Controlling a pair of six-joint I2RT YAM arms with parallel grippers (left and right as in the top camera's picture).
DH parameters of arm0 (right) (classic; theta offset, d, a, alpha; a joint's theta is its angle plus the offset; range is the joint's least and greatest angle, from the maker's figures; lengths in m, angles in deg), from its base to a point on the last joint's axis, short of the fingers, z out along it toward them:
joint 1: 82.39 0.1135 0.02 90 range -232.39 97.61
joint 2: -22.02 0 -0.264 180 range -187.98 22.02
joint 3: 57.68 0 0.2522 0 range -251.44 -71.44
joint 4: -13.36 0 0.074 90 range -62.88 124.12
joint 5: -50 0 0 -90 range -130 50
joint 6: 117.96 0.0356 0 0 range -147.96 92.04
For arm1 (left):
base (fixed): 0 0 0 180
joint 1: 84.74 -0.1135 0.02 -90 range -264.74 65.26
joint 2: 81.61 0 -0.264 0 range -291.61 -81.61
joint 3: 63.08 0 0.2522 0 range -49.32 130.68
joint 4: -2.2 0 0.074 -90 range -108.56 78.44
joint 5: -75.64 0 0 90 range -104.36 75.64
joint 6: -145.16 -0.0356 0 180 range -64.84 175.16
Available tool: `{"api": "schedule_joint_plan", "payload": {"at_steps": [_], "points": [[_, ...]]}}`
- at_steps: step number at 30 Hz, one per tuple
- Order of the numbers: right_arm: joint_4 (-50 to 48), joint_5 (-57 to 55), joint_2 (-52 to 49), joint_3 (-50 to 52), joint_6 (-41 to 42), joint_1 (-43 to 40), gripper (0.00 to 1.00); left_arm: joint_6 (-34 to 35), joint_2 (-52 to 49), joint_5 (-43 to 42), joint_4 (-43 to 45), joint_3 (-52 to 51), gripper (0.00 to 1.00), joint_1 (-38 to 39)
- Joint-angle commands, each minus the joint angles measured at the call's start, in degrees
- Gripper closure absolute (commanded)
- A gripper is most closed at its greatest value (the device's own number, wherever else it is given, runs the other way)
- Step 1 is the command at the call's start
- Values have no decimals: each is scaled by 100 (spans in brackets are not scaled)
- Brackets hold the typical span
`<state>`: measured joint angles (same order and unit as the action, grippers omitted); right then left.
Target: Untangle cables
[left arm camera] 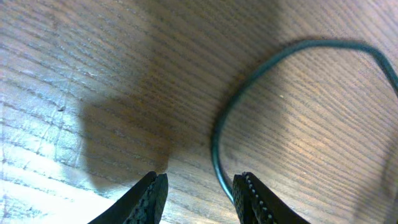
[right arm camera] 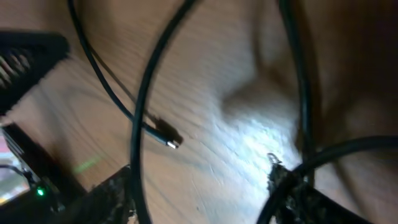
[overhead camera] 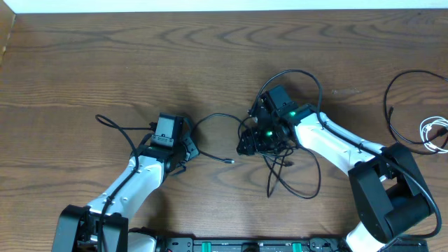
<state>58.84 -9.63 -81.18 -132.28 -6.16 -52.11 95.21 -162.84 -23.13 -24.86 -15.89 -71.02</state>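
A tangle of cables point(overhead camera: 283, 159) lies right of centre on the table point(overhead camera: 105, 56), partly under the right gripper point(overhead camera: 248, 145). One cable loop point(overhead camera: 218, 115) reaches left to the left gripper point(overhead camera: 187, 148). A separate loop point(overhead camera: 387, 100) and a small coil point(overhead camera: 434, 131) lie at the right edge.

No text, label or number is legible.

At the right edge of the overhead view the white cable point(overhead camera: 435, 133) is cut off. The right gripper point(overhead camera: 246, 145) has its fingertips hidden under its own wrist and the black cables point(overhead camera: 290, 171). The right wrist view is blurred, and its fingers point(right arm camera: 298, 193) run off the bottom edge. So do the fingers point(left arm camera: 152, 194) of the left gripper point(left arm camera: 199, 196).
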Motion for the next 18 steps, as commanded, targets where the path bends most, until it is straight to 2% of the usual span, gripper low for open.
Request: {"api": "schedule_joint_plan", "payload": {"at_steps": [1,7,9,11,13,15,18], "points": [[-267,153,120,15,199,74,40,-35,-44,-107,-35,-136,59,15],[-979,26,120,15,192,321,45,-35,-44,-105,-28,-214,59,13],[-1132,-116,120,15,192,415,51,-35,-44,-107,-28,-216,59,13],[-1255,-286,120,15,192,533,62,-35,-44,-109,-31,-216,63,15],[-1346,-402,120,15,168,636,68,-35,-44,-114,-31,-219,68,15],[-1486,-535,120,15,52,761,69,-31,-44,-114,-31,-221,76,15],[-1633,-883,120,15,-160,951,63,55,-44,-107,-26,-221,78,13]]}}
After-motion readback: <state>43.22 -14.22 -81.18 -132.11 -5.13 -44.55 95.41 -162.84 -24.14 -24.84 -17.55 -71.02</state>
